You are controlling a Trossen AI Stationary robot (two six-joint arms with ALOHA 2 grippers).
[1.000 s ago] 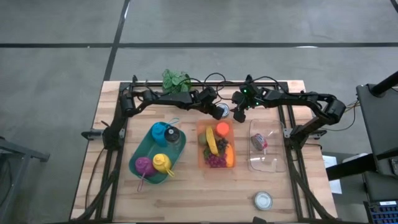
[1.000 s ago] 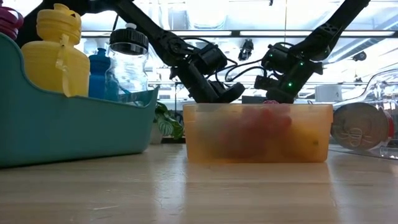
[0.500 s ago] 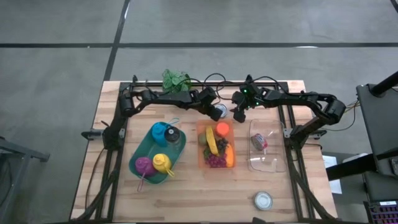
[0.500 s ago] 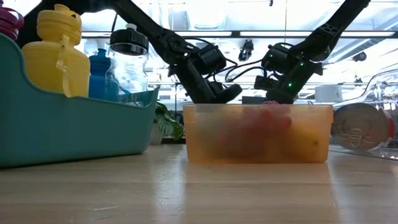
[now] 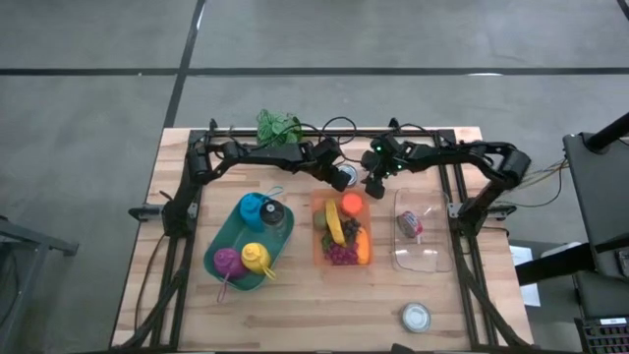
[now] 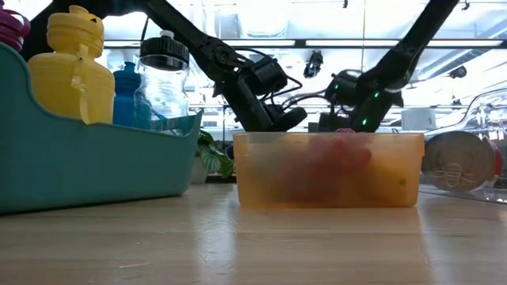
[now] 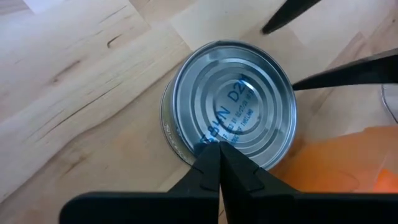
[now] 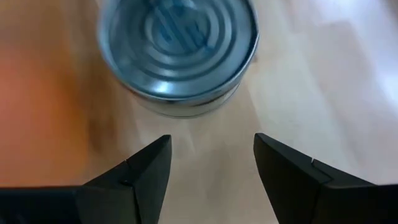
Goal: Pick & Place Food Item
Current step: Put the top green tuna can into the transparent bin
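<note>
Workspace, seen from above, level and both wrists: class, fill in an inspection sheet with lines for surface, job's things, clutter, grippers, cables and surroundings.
Surface: wooden table, pale planks, dark frame rails along both sides.
Job's things: tin can upright beside the orange food tub, which holds a banana and other fruit.
Clutter: teal tray of bottles; clear container with a can inside; a lid near the front edge; green plant at the back.
Grippers: left gripper shut, over the tin can; right gripper open, facing the same can without touching it.
Cables: black leads looped along the back edge.
Surroundings: grey floor; dark equipment to the right; no person seen.
</note>
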